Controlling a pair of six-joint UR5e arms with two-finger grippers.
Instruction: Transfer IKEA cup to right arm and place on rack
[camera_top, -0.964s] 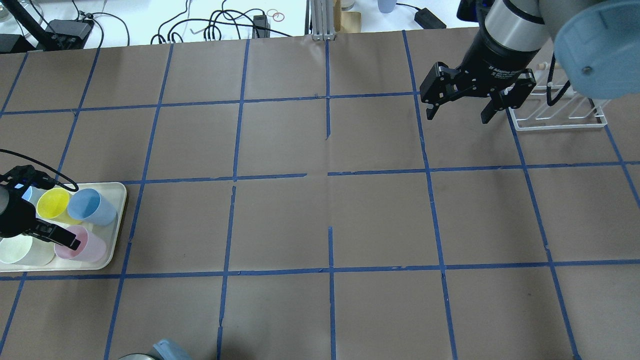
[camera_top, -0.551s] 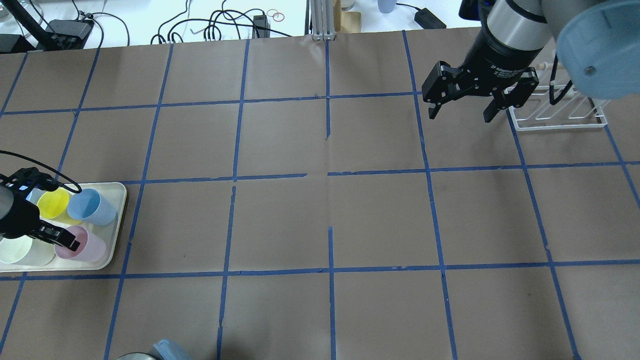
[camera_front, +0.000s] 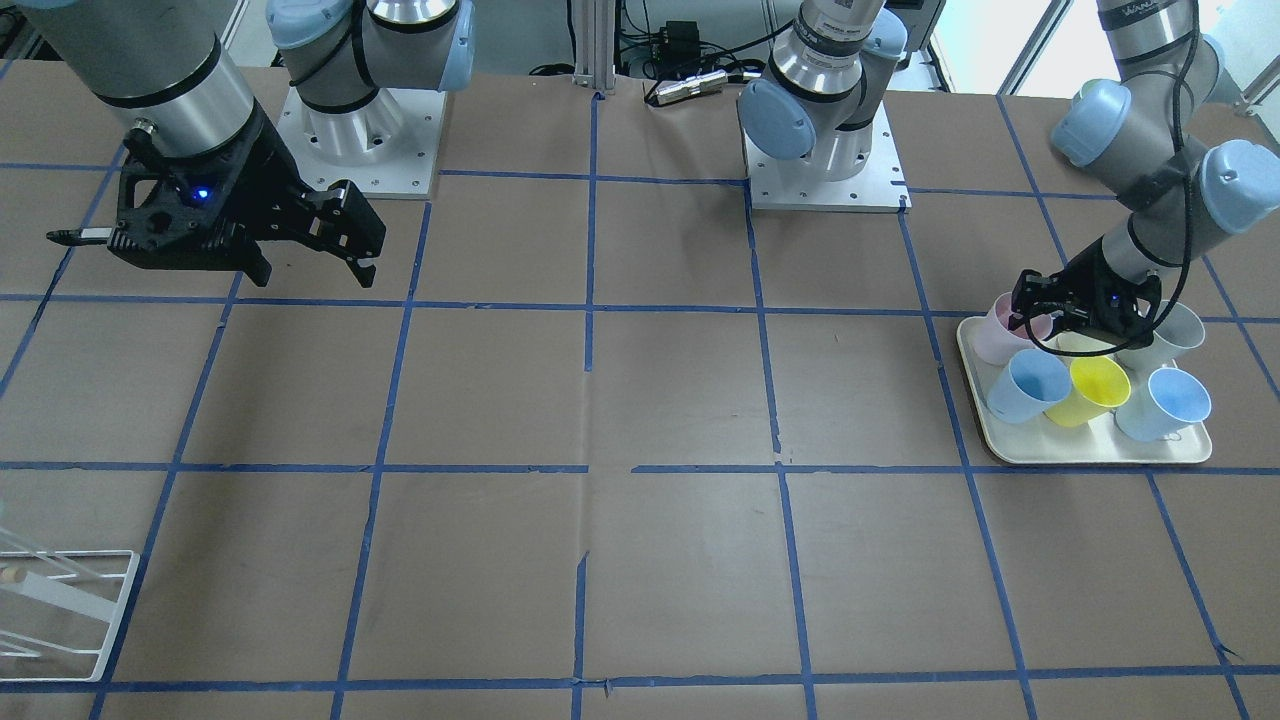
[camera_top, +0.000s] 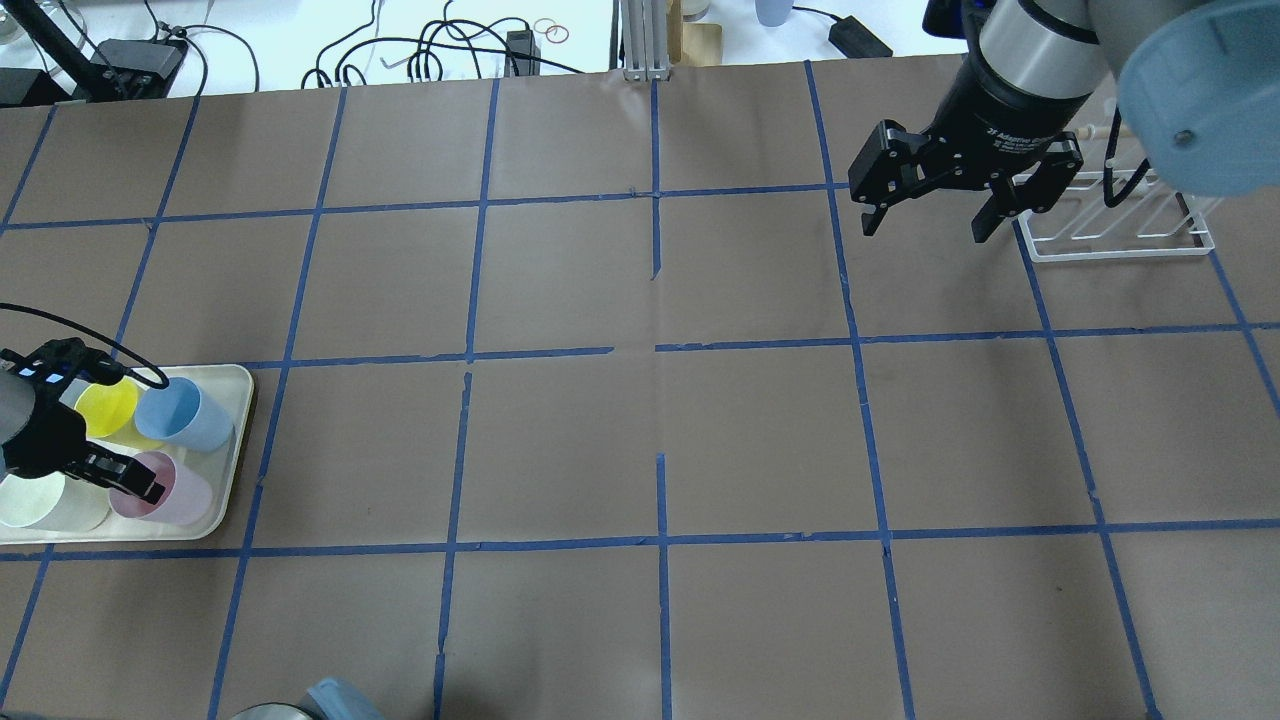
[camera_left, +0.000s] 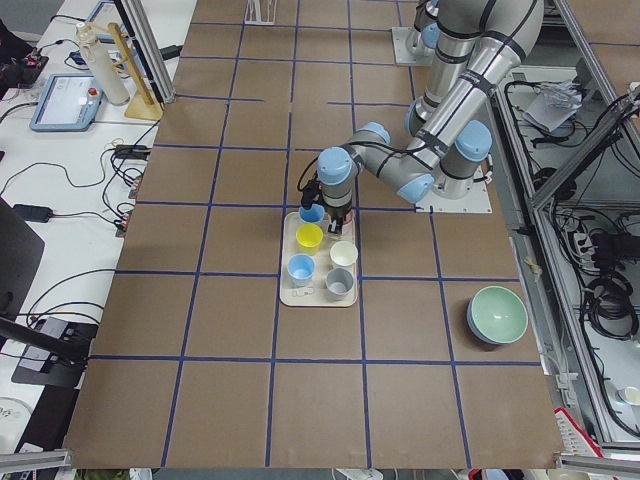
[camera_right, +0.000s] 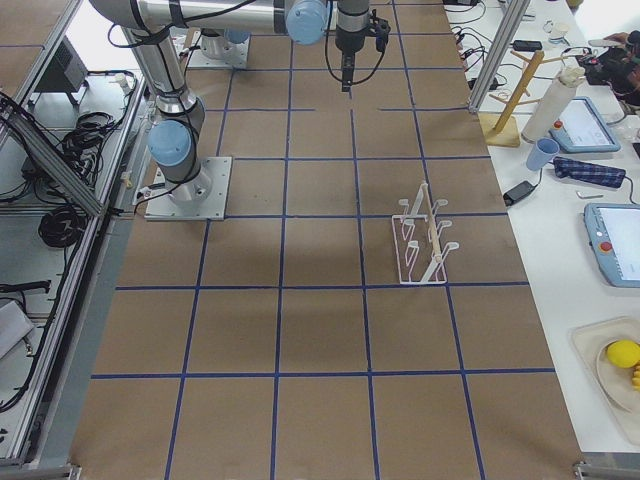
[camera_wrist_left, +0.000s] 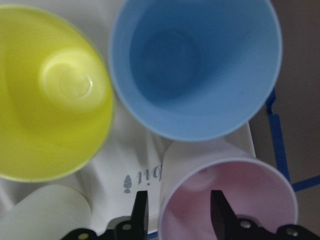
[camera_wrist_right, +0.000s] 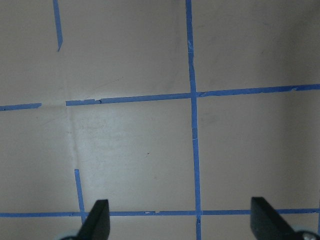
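Two fingers (camera_wrist_left: 140, 212) of the left gripper (camera_wrist_left: 178, 197) straddle the wall of the IKEA cup (camera_wrist_left: 235, 200), one inside, one outside, narrowly parted and not pinching; the cup stands in the tray (camera_top: 232, 465) at the desk's left edge. The right gripper (camera_top: 926, 230) hangs wide open, empty, beside the rack (camera_top: 1120, 240) near the far right corner

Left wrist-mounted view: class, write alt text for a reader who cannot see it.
The left end effector straddles the rim of a small pale pink plastic tumbler, one black finger outside, one inside, not clamped. Behind it on a cream tray sit a light blue plastic cup and a yellow plastic cup; a pale cream cup shows lower left.
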